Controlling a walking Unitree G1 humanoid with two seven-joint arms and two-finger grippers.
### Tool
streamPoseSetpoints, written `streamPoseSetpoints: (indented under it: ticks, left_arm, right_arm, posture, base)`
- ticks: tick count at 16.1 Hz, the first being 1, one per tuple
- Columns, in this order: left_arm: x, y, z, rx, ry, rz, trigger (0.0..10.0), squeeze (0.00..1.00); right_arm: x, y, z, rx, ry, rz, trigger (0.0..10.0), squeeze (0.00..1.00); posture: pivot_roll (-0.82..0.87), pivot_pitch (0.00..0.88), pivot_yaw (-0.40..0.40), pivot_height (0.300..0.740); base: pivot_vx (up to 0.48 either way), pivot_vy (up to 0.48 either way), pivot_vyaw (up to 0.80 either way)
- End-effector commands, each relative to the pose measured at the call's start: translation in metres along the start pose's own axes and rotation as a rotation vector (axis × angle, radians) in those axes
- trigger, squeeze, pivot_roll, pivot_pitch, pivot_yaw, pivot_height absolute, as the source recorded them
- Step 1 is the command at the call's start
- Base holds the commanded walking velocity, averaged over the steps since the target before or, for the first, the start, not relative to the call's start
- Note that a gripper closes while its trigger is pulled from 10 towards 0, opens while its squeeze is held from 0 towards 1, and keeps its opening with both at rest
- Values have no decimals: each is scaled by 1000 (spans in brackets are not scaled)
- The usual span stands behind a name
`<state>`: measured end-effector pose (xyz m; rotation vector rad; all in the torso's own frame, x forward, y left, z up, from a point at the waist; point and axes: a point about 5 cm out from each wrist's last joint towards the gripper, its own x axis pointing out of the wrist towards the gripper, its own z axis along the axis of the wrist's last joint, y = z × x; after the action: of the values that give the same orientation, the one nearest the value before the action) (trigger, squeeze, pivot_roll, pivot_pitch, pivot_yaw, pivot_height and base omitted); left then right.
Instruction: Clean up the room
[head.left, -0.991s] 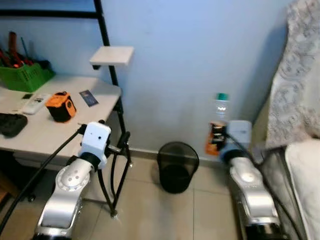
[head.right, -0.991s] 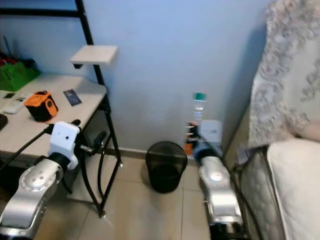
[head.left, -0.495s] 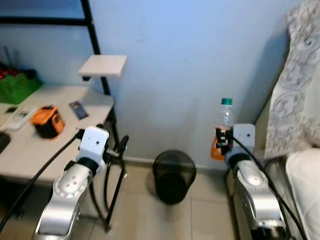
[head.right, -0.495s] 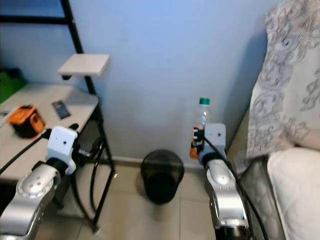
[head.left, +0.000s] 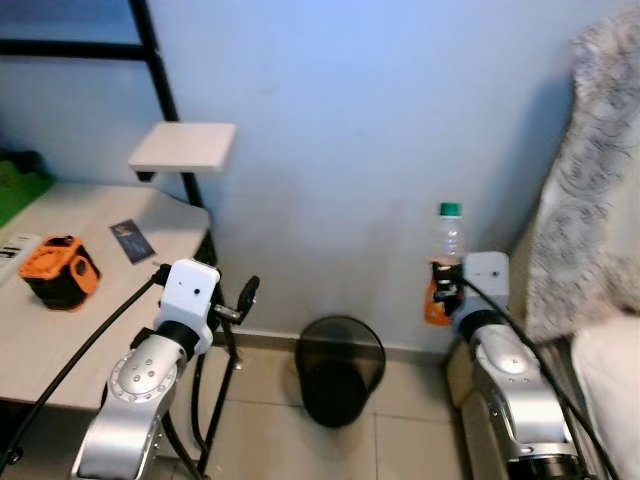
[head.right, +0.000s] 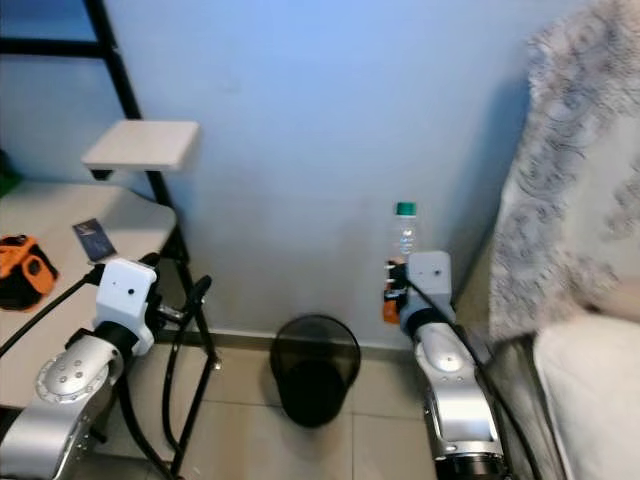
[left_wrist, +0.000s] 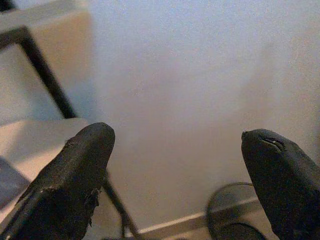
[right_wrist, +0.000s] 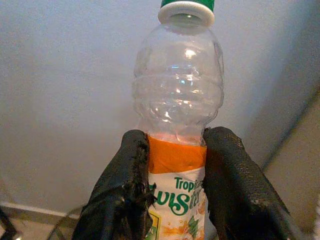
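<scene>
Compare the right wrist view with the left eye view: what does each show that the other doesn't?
Right wrist view alone: the label lettering on the bottle, with both black fingers pressed against it. Left eye view alone: the desk with an orange device, and the open left hand. Both share the bottle in the right hand and the black bin.

Desk (head.left: 110, 290) at left, bin (head.left: 340, 368) against wall, bottle (head.left: 447, 262) right of bin

clear glossy plastic bottle (right_wrist: 178, 95) — black wire-mesh bin (head.left: 340, 368), matt blue wall (head.left: 350, 130)
</scene>
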<state>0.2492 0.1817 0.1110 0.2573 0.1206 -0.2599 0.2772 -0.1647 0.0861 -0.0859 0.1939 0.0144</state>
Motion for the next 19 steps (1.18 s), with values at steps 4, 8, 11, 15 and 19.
streamPoseSetpoints:
  ticks: [4,8,11,15,19]
  left_arm:
    - [-1,4,1,19,8,6,10000,0]
    - [-1,0,1,15,8,-1,10000,0]
    - [0,-2,1,16,8,-6,10000,0]
    - [-2,-1,1,19,7,-2,10000,0]
    - [-1,-7,-1,16,33,-139,10000,0]
  right_arm:
    - [2,14,2,-12,2,47,10000,0]
    - [1,13,1,-20,9,50,10000,0]
    - [1,15,-2,-33,21,95,10000,0]
    - [2,17,-6,-118,46,168,10000,0]
    - [12,12,-20,-252,193,338,10000,0]
  posture:
    - [2,0,-5,740]
    - [-1,0,-4,740]
    - [4,0,-9,740]
    - [7,0,-11,740]
    - [7,0,-7,740]
  base:
    - [339,0,0]
    - [340,0,0]
    - [340,0,0]
    - [341,0,-192]
    - [170,0,0]
